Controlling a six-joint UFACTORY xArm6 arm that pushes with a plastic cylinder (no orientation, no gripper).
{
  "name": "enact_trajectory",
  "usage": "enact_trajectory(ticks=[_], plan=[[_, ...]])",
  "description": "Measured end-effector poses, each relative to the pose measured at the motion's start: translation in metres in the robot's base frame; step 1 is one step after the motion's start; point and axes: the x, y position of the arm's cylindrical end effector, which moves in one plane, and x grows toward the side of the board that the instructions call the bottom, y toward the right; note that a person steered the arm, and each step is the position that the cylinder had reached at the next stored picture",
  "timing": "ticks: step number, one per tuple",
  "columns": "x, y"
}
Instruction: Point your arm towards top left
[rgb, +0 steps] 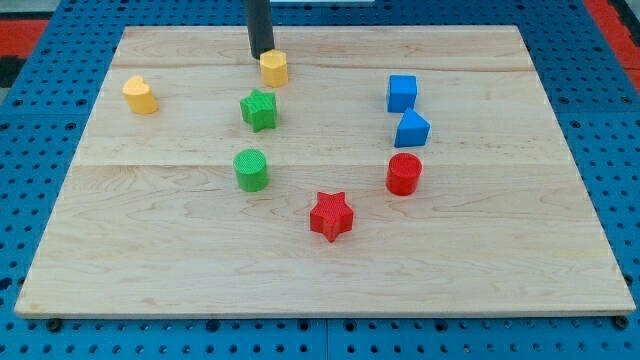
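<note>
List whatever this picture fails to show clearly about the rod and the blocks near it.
- Camera view: the rod is cut off by the view's top edge; the arm above it is unseen.
- My tip sits right behind the yellow block; contact or a small gap cannot be told.
- The yellow block at the view's left: its exact shape is too small to tell.

My board (330, 260) is pale, matt planked wood with visible grain; the red star (331, 216) and green cylinder (251, 169) look like ridged, matt plastic
</note>
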Motion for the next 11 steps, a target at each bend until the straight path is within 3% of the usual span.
enact_trajectory(ticks=[2,5,7,11], plan=[[-0.035,0.000],[-0.038,-0.013],[-0.065,-0.021],[-0.066,-0.037]])
